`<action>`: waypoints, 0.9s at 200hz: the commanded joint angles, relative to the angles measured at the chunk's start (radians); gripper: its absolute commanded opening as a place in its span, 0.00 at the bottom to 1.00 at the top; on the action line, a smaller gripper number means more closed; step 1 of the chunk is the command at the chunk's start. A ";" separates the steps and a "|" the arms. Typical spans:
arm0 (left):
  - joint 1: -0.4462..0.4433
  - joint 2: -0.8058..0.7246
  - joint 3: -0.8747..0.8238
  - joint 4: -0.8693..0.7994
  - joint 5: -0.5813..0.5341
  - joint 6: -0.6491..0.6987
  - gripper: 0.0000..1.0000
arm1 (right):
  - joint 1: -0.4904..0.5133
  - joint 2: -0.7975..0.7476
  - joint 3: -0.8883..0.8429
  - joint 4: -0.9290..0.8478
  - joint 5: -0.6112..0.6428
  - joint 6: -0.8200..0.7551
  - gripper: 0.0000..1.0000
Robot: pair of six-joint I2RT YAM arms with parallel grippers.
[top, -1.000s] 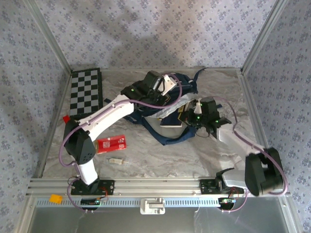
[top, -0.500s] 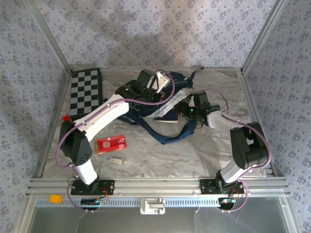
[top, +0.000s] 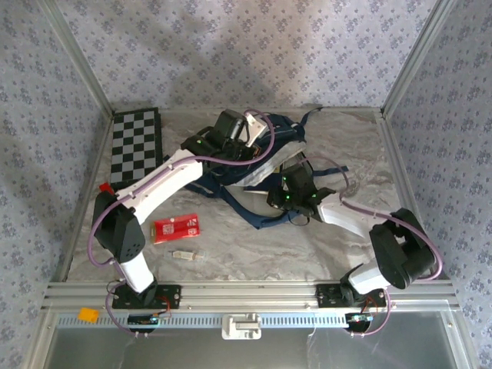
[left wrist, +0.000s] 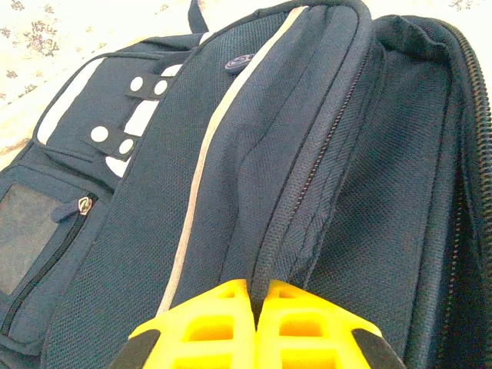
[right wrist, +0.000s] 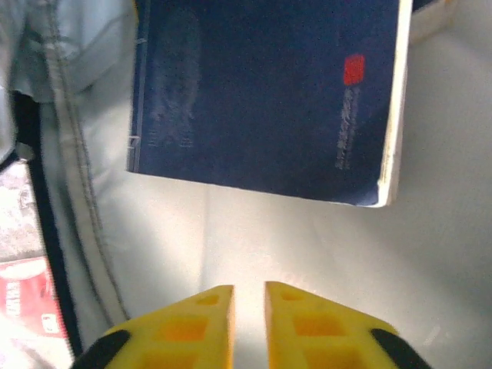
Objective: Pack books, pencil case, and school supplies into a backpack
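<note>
The top external camera looks down from high above and behind the arm bases at 6 o'clock, taking in the whole tabletop (top: 254, 242) from afar. The left wrist camera sits very close over the backpack (left wrist: 254, 154), facing along its zipper ridge, with the left fingers (left wrist: 207, 327) at 6 o'clock. The right wrist camera points steeply down, close on a dark blue book (right wrist: 261, 92), with the right fingers (right wrist: 192, 327) at 6 o'clock. The overhead and left wrist views share the backpack (top: 288, 132).

Navy backpack (left wrist: 254, 154) open mid-table, blue book (right wrist: 261, 92) on pale lining, red pencil case (top: 177, 227) front-left
</note>
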 commanded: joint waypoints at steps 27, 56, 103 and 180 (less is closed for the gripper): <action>0.007 -0.083 0.025 0.076 0.047 -0.036 0.00 | -0.070 0.102 -0.009 0.197 0.094 -0.010 0.08; 0.006 -0.071 0.026 0.079 0.063 -0.051 0.00 | -0.139 0.139 0.029 0.259 0.108 -0.050 0.07; 0.006 -0.069 0.019 0.084 0.065 -0.069 0.00 | -0.153 0.101 0.017 0.246 0.047 -0.088 0.08; 0.006 -0.002 -0.066 0.133 0.098 -0.265 0.00 | -0.120 -0.382 -0.123 -0.162 0.110 -0.046 0.13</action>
